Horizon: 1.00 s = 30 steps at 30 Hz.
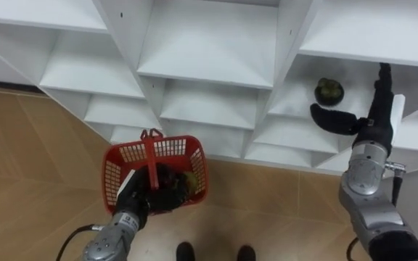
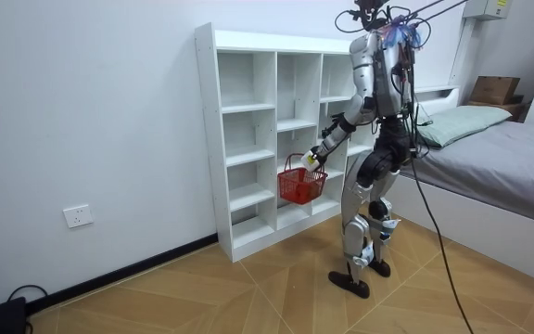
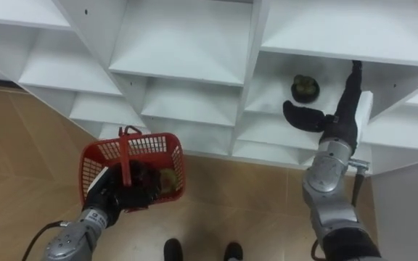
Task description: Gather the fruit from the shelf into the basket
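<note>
**Robot reaches into the shelves, basket in its other hand**

Seen from across the room, the humanoid stands upright on the herringbone wooden floor [image 1: 27,167], close before the white open-fronted shelf unit [image 1: 209,43] against the wall, with a grey-covered bed [image 2: 508,148] behind it.

Its left hand [image 1: 135,200] is held low in front of the unit's lower compartments. The dark fingers are curled round the upright red handle of a red plastic lattice basket [image 1: 115,163] (the exact hold is hard to make out from above). Inside the basket lies a yellowish-green fruit [image 1: 189,181] beside a darker lump that cannot be told apart from the fingers' shadow.

The right arm stretches forward into a compartment in the unit's right-hand column. There the right hand [image 1: 372,119] is spread wide, its fingers straight and pointing toward the back of the compartment, its thumb thrown out to the side. A dark green round fruit [image 1: 329,90] sits on that shelf board, lying in the gap between thumb and fingers, just beside the thumb but apparently not touched by it. The hand holds nothing.

The compartments around it look bare. A white wall socket [image 2: 79,216] shows low on the wall at the room view's left, well apart from the shelves.
</note>
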{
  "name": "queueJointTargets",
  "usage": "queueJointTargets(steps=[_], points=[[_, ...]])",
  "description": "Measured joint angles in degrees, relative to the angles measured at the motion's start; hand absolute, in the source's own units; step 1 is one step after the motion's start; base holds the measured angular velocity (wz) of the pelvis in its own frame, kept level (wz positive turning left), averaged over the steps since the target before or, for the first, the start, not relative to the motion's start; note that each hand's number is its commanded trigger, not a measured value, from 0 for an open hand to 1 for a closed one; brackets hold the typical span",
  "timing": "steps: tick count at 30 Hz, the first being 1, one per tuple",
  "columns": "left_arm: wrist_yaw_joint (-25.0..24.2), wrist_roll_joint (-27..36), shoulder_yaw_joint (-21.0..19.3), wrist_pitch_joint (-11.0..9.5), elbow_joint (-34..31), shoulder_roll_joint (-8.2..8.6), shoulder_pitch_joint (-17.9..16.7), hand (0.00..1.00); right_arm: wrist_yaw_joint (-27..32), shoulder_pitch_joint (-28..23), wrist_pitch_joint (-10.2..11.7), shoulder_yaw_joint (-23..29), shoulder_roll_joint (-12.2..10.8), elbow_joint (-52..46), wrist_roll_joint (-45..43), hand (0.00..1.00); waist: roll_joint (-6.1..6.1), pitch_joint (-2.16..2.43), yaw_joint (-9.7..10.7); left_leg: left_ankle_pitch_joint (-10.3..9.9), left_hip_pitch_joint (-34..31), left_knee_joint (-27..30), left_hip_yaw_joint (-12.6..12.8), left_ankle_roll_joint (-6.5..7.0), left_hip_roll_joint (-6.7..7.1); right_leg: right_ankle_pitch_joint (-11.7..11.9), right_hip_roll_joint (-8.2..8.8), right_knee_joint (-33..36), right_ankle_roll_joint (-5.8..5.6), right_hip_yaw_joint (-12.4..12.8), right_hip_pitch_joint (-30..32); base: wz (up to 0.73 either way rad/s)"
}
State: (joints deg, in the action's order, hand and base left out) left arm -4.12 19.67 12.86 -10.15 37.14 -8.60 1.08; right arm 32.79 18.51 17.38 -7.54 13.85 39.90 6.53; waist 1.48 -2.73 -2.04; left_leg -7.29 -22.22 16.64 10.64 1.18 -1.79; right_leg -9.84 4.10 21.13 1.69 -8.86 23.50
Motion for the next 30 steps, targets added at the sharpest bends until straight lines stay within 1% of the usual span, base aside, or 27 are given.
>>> queueJointTargets(steps=[2, 6, 7, 10, 13, 19, 22, 30], points=[[-0.09, -0.05, 0.21, 0.60, 0.37, 0.10, 0.16, 1.00, -0.38, 1.21, 0.00, 0.00, 0.08, 0.31, 0.02, 0.00, 0.02, 0.00, -0.07, 0.00, -0.42, 0.06, 0.02, 0.00, 0.06, -0.01, 0.07, 0.58, 0.00, 0.12, 0.66, 0.00], [-0.35, -0.05, 0.45, 1.30, 1.13, 0.14, 0.72, 1.00, -1.59, 2.06, -0.13, -0.11, 0.13, 1.62, 0.02, 0.00, 0.01, 0.01, -0.28, 0.00, -0.57, 0.33, -0.03, 0.00, -0.02, -0.03, 0.08, 0.74, 0.03, -0.16, 0.65, 0.01], [-0.36, -0.05, 0.55, 1.39, 1.12, 0.14, 0.81, 1.00, -1.86, 2.27, -0.69, -0.12, 0.13, 2.11, 0.03, 0.00, 0.00, 0.01, -0.26, 0.00, -0.74, 0.68, -0.04, 0.00, -0.06, -0.04, 0.12, 0.76, 0.04, -0.58, 0.60, 0.07], [-0.41, 0.05, 1.35, 1.50, 1.14, 0.04, 1.48, 1.00, -1.86, 2.68, -1.26, -0.12, 0.37, 3.71, 0.36, 0.00, 0.07, 0.01, -0.25, 0.06, -1.23, 1.07, -0.10, 0.10, -0.07, -0.09, 0.32, 1.02, 0.12, -0.83, 0.82, 0.07], [-0.79, -0.03, 2.10, 1.52, 1.32, 0.04, 1.98, 1.00, -1.88, 3.57, -1.98, -0.16, 0.75, 6.01, 1.66, 0.00, 0.07, 0.02, -0.53, 0.23, -1.27, 1.19, -0.08, 0.37, 0.28, -0.30, 0.79, 1.69, 0.04, -0.77, 1.24, 0.00], [-1.35, -0.12, 2.14, 1.52, 2.38, 0.00, 3.02, 1.00, -3.12, 4.18, -2.26, -0.10, 2.19, 8.93, 5.19, 0.00, 0.16, -0.03, -1.51, 0.42, -2.10, 1.97, -0.09, 0.68, 0.56, -0.65, 1.45, 3.33, 0.02, -0.85, 2.39, 0.02], [-1.36, -0.11, 2.17, 1.52, 2.39, 0.09, 3.20, 1.00, -4.20, 4.99, -2.48, -0.10, 2.20, 9.07, 6.21, 0.00, 0.26, -0.09, -1.53, 0.57, -2.93, 2.35, -0.02, 0.88, 0.75, -0.87, 1.85, 4.58, 0.08, -0.83, 3.62, 0.02], [-1.36, -0.04, 2.19, 1.51, 2.39, 0.07, 3.37, 1.00, -5.08, 5.26, -2.47, -0.08, 2.29, 9.49, 6.64, 0.00, 0.46, -0.21, -1.54, 0.61, -3.37, 2.85, 0.00, 0.94, 0.69, -0.88, 1.94, 4.91, 0.09, -0.98, 3.87, 0.00]])
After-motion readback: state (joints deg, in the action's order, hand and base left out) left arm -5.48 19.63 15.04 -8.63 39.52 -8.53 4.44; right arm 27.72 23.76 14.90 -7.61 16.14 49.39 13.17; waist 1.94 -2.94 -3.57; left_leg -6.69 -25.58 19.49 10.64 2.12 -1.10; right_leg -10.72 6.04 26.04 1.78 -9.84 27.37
